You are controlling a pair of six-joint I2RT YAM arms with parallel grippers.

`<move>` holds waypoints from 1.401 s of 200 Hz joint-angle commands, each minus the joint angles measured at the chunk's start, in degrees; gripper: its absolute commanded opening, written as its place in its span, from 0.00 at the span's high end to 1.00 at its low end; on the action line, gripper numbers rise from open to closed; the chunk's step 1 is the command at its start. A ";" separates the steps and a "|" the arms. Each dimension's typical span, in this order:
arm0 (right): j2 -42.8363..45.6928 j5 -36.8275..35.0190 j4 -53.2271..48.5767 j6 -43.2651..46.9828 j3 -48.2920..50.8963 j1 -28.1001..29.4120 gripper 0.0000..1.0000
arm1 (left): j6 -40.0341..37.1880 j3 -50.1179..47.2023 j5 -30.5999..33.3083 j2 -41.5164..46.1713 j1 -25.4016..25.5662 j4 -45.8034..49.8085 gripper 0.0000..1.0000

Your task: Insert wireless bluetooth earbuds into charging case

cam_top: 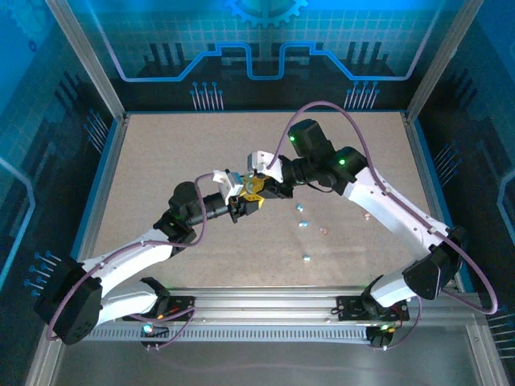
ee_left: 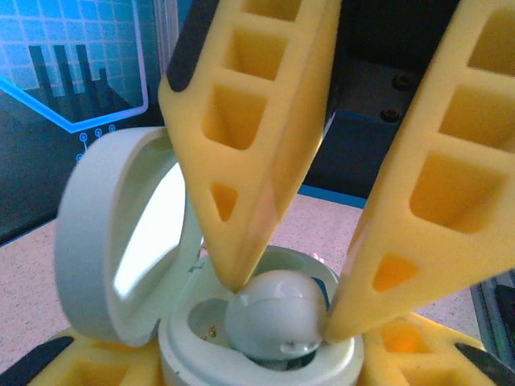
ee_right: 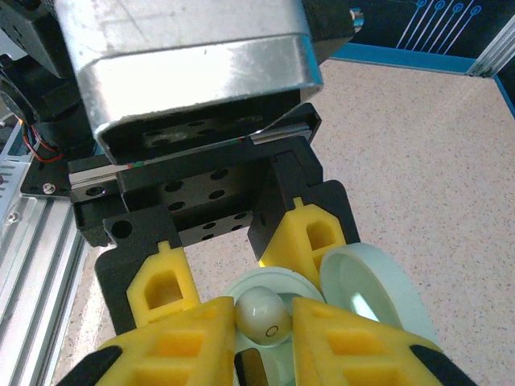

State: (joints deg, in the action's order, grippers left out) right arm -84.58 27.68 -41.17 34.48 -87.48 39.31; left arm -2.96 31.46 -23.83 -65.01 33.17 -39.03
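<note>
The charging case (ee_left: 181,342) is a pale round pod with its lid (ee_left: 105,241) swung open to the left. My left gripper (ee_left: 257,374) is shut on the case body from both sides, holding it above the table. One of the wireless bluetooth earbuds (ee_left: 273,318), smooth and whitish, sits at the case's right well, tilted. My right gripper (ee_left: 283,307) is shut on it, one yellow fingertip on each side. The right wrist view shows the same earbud (ee_right: 259,314) in my right gripper (ee_right: 262,320) over the case (ee_right: 278,281), lid (ee_right: 370,297) at the right. Both grippers meet mid-table (cam_top: 251,195).
Several loose earbuds lie on the speckled table right of the grippers, pale ones (cam_top: 303,224) (cam_top: 306,258) and a pinkish one (cam_top: 323,230). An aluminium rail (cam_top: 265,310) runs along the near edge. Frame posts and blue panels wall in the table.
</note>
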 commanded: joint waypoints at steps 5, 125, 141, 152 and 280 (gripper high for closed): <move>-1.56 -0.76 -1.98 -1.39 -1.64 0.57 0.77 | -0.90 2.21 -0.34 1.35 0.31 -2.57 0.66; -4.96 -4.91 -6.05 -25.63 -7.61 1.76 0.82 | -3.78 1.50 7.23 -0.11 0.30 -5.17 0.66; -5.96 -4.74 -7.24 -29.40 -9.28 1.88 0.81 | -4.28 1.67 7.87 -0.42 0.36 -5.16 0.66; -6.91 -5.14 -8.98 -32.05 -10.87 1.91 0.81 | -4.52 1.73 8.29 -0.55 0.37 -5.25 0.66; -14.77 -8.96 -20.03 -56.30 -22.65 2.90 0.78 | -6.09 1.86 11.13 -2.00 0.71 -6.07 0.66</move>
State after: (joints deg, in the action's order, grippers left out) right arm -97.82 19.42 -57.36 -15.62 -107.87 40.60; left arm -7.68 31.46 -13.47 -66.83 33.23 -40.18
